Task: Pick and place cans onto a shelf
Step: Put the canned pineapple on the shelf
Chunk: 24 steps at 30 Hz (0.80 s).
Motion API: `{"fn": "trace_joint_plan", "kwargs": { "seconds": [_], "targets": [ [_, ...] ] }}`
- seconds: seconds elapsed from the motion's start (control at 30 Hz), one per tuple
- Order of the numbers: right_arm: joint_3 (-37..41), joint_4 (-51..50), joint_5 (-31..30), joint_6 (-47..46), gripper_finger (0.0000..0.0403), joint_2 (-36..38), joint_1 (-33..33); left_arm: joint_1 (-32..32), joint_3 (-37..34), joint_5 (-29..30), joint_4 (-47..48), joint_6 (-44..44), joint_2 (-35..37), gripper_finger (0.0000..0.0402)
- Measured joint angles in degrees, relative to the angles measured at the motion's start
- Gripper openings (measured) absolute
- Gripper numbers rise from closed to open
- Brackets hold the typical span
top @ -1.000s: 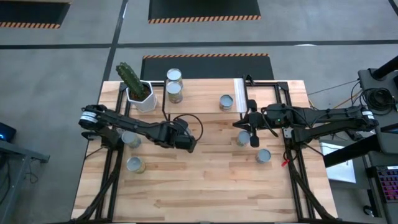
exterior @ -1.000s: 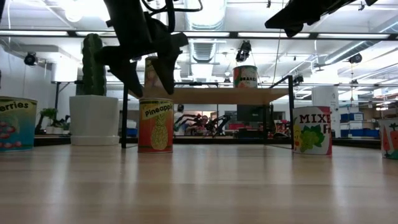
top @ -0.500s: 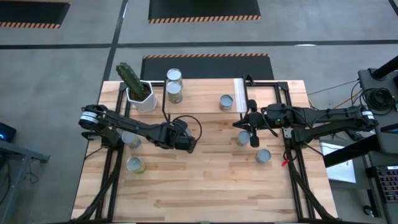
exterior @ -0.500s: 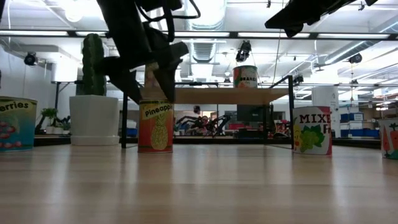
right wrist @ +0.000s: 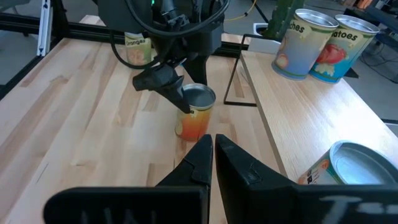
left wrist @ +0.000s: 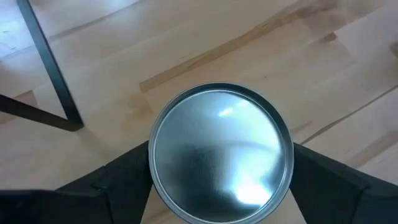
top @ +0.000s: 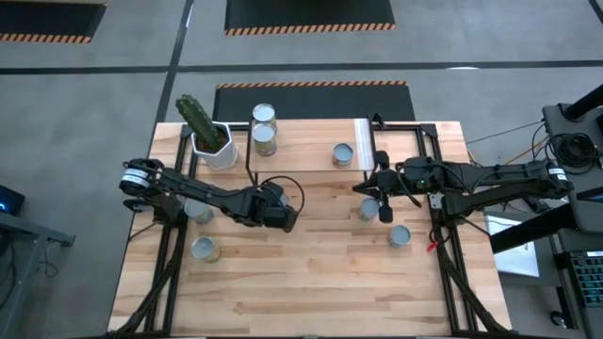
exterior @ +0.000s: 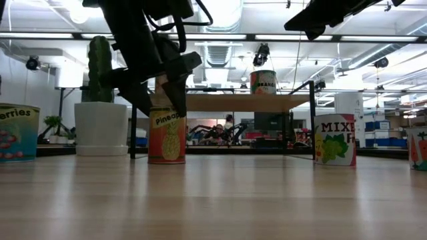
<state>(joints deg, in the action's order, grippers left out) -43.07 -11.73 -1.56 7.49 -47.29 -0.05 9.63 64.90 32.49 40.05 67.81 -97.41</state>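
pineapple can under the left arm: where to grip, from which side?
Grip the pineapple can on its cylindrical side wall near the top, coming down from above at a slant. It stands upright on the table with its round lid facing up, and the left gripper already straddles it, one finger on each side, jaws not yet closed.

Landmark: shelf (top: pixel 311 141), along surface (top: pixel 311 273) far edge.
Two cans (top: pixel 264 129) on shelf's left end, one can (top: pixel 343 154) on its right part.
Cactus pot (top: pixel 212 146) just left of shelf.
Pineapple can (exterior: pixel 166 135) just before shelf, between left tool (exterior: pixel 157 100) fingers.
Right tool (top: pixel 384 196) before shelf's right end; two cans (top: pixel 399 235) near it.
Two cans (top: pixel 202 248) well left, before pot.
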Motion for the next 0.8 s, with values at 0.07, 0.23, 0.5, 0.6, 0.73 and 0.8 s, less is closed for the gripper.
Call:
{"fn": "trace_joint_plan", "kwargs": {
  "seconds": [0.07,0.23,0.5,0.6,0.73,0.8],
  "targets": [
    [0.0,-0.02,0.0,0.0,0.0009,0.0,-0.01,0.0,0.0,0.0,0.0,0.0,0.0,0.0301],
    [0.02,-0.08,-0.01,0.0,0.0009,0.0,-0.01,0.2,0.02,-2.0,-0.13,-1.44,0.45,0.0311],
    [0.02,-0.35,-0.02,0.0,0.0009,0.0,0.0,1.99,10.29,-8.41,2.89,-15.13,1.9,0.0308],
    [0.02,-0.37,-0.02,-0.03,0.0009,0.0,0.01,1.97,17.18,-9.29,6.96,-20.29,1.77,0.0308],
    [0.02,-0.46,-0.02,-0.62,0.0009,0.0,0.0,1.14,26.67,-9.27,11.36,-26.65,1.77,0.0309],
    [0.02,-0.47,-0.02,-0.66,0.0009,0.0,0.01,0.29,30.67,-9.22,12.0,-30.14,1.77,0.0309]
  ]
}}
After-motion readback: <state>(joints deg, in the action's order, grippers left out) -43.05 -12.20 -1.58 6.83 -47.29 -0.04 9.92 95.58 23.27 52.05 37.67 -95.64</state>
